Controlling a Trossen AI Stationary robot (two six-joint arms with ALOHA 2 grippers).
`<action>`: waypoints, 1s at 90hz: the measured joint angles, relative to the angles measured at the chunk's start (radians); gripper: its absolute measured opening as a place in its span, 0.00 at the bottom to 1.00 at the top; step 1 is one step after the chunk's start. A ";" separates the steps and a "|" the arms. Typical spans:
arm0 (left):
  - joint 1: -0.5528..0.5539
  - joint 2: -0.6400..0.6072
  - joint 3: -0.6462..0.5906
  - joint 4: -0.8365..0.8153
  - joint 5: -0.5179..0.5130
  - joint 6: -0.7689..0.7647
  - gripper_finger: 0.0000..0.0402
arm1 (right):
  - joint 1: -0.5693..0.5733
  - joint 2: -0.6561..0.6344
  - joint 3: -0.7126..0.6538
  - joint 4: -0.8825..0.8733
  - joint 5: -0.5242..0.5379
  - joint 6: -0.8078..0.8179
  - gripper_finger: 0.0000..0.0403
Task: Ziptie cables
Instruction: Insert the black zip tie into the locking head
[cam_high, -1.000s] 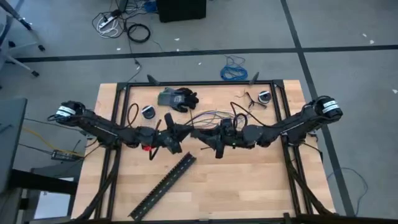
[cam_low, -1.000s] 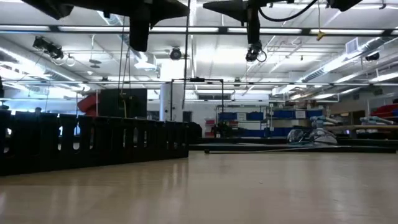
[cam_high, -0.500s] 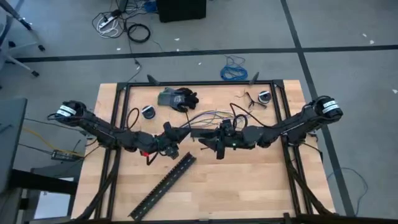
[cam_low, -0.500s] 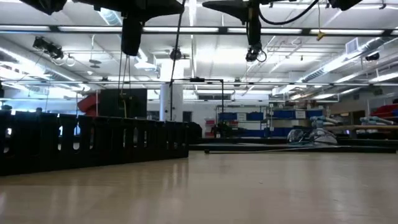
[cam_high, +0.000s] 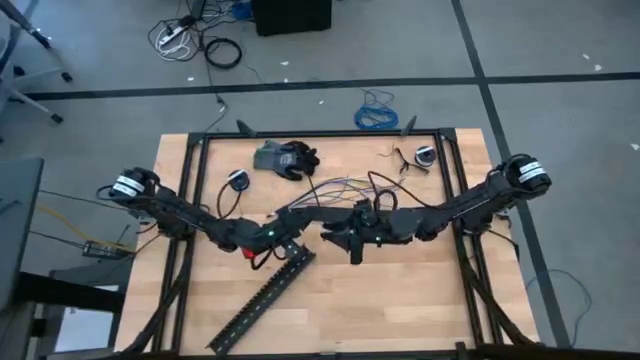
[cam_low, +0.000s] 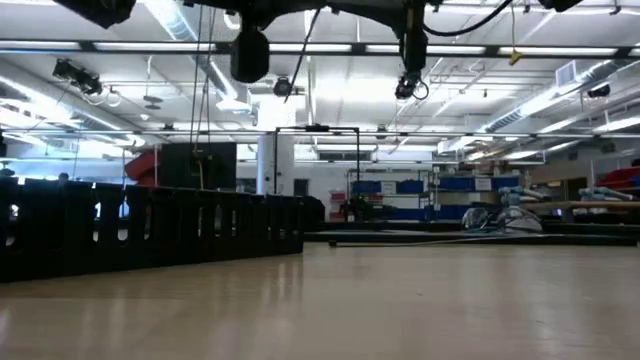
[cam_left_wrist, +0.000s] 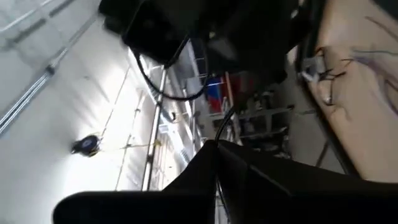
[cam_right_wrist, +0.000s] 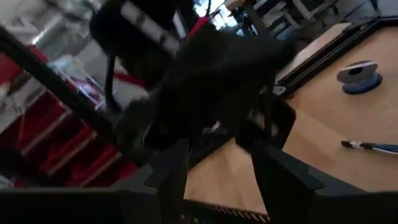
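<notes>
The cables (cam_high: 335, 186), thin wires in purple, green and grey, lie loosely on the table behind both grippers; they also show in the left wrist view as cables (cam_left_wrist: 348, 62). My left gripper (cam_high: 303, 211) hangs above the table's middle, shut on a thin black strand (cam_high: 328, 206) that runs toward my right arm. My right gripper (cam_high: 338, 236) faces it from the right, fingers apart (cam_right_wrist: 217, 168), with the left gripper close in front of them. I cannot tell whether the right fingers touch anything. My left gripper pinches the thin black strand (cam_left_wrist: 219, 134) between its two shut fingers. The strand leaves the fingertips and runs on toward my right arm, clear of the table. Which part of the strand is held does not show.
A long black slotted strip (cam_high: 265, 292) lies slanted near the front edge, and stands at the left in the low view as a strip (cam_low: 150, 230). A dark glove (cam_high: 286, 158) and two small tape rolls (cam_high: 238, 179) (cam_high: 425, 155) lie at the back. A blue coiled cable (cam_high: 375, 114) is on the floor.
My left arm has reached toward the table's middle, bringing its gripper close to my right gripper, and has turned as it went. My right gripper has shifted slightly toward the near edge.
</notes>
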 joint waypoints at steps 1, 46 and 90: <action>0.000 0.000 0.000 0.001 0.000 0.000 0.00 | 0.001 0.000 0.000 -0.003 0.000 -0.008 0.42; -0.042 -0.007 0.000 -0.033 -0.084 -0.360 0.00 | 0.081 -0.018 0.000 -0.111 0.017 -1.280 0.40; -0.076 -0.009 0.000 -0.190 0.117 -0.919 0.00 | 0.077 -0.018 0.000 -0.029 0.054 -1.551 0.37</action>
